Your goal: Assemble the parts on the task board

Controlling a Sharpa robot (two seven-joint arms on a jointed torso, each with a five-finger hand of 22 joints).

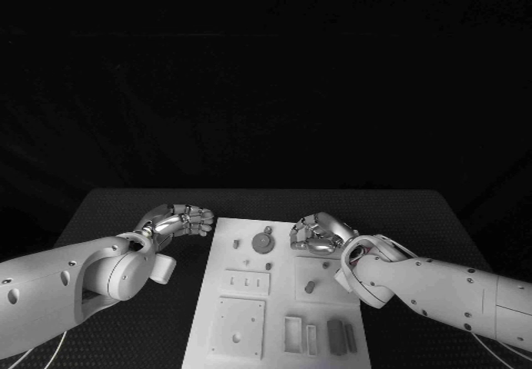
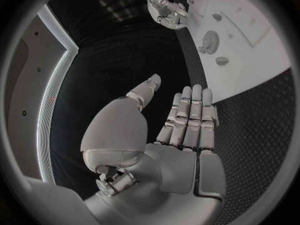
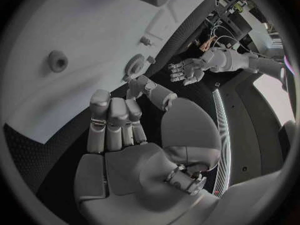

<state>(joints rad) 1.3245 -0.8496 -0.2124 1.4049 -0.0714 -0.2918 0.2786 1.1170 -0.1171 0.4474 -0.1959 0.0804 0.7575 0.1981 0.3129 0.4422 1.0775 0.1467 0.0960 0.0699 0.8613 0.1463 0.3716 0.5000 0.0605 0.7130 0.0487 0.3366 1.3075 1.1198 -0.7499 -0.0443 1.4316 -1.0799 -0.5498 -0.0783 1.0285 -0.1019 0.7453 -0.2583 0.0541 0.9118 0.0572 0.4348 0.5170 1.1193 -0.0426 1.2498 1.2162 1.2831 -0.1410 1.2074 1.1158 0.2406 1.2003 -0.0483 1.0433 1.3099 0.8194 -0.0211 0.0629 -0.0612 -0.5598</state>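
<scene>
So the task board (image 1: pixel 277 307) sits mid-table (image 1: pixel 133 207), running toward me, with bare black mat down both long sides. My left hand (image 1: pixel 177 221) hovers just off the board's far left corner, fingers loosely curled, holding nothing. My right hand (image 1: pixel 319 234) is over the board's far right edge, fingers curled in and empty too. The round grey part (image 1: pixel 263 243) lies on the board between my hands, just beside the right one, not touching either.

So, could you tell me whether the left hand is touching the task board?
Apart. In the head view the left hand sits beside the board with black table showing between them.
</scene>
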